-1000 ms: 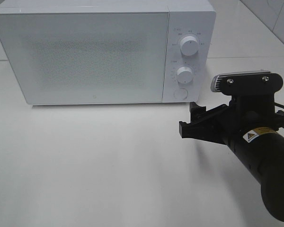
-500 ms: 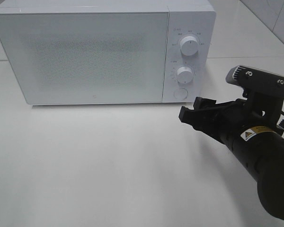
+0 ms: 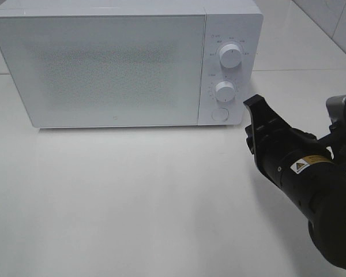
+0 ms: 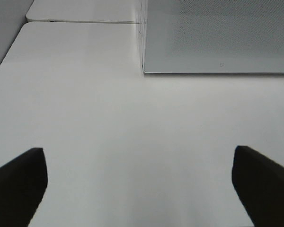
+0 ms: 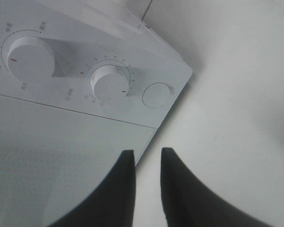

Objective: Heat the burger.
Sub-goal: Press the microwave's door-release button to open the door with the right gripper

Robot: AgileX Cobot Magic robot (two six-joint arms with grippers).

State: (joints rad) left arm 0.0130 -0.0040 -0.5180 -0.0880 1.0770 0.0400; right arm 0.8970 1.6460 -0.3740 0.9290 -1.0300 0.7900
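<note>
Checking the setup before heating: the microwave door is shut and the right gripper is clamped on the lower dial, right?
Not quite. The microwave door is shut, but the right gripper holds nothing: the right wrist view shows its fingertips apart from the lower dial, pointing toward the control panel.

White table [image 3: 115,196]; seemingly tiled wall [image 3: 334,17]

Microwave [image 3: 115,66] on table [image 3: 132,202], upper left and centre of exterior frame, door shut. Control panel at its right end: upper knob [image 3: 230,56] above lower knob [image 3: 225,91], round button [image 3: 219,114] below both. Right gripper [image 3: 255,104] right of button, near panel; arm fills lower right.
</note>
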